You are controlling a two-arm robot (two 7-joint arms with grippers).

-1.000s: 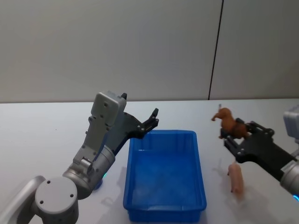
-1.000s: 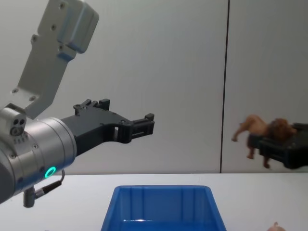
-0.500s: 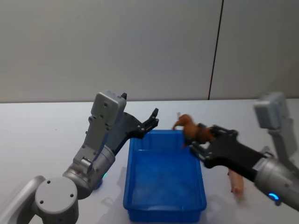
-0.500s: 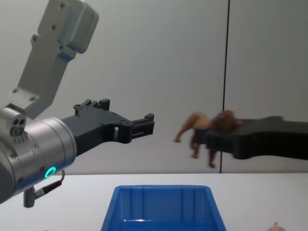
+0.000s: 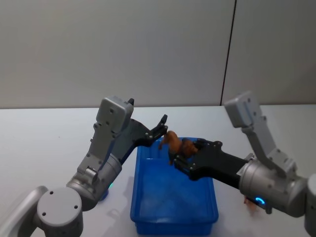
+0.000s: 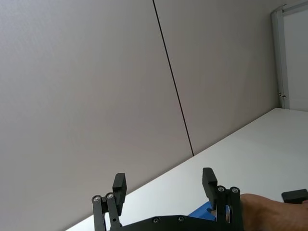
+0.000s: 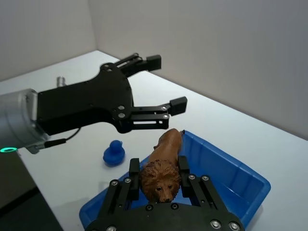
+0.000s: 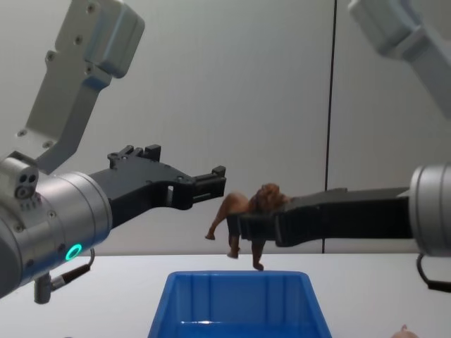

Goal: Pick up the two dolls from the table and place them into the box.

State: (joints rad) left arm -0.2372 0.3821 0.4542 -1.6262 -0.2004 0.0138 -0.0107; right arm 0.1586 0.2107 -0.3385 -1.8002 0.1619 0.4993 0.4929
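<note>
The tan-brown lion doll (image 5: 174, 143) hangs above the far end of the blue box (image 5: 140, 197), with my right gripper (image 5: 181, 154) shut on its body. In the right wrist view the lion (image 7: 161, 168) faces the camera between the two fingers, over the box (image 7: 233, 166). From the chest, the lion (image 8: 248, 210) dangles just above the box rim (image 8: 236, 278). My left gripper (image 5: 161, 126) is open and holds nothing; it sits raised by the box's far left corner, close to the lion. The pink doll (image 8: 403, 329) lies on the table right of the box, mostly hidden.
A small blue knob-shaped object (image 7: 114, 153) stands on the white table (image 5: 39, 148) left of the box, near my left arm. The open left gripper (image 7: 166, 82) sits just beyond the lion. A grey wall stands behind the table.
My right gripper has carried the lion leftward from beyond the box's right side to above the box's far end. The left arm has not moved.
</note>
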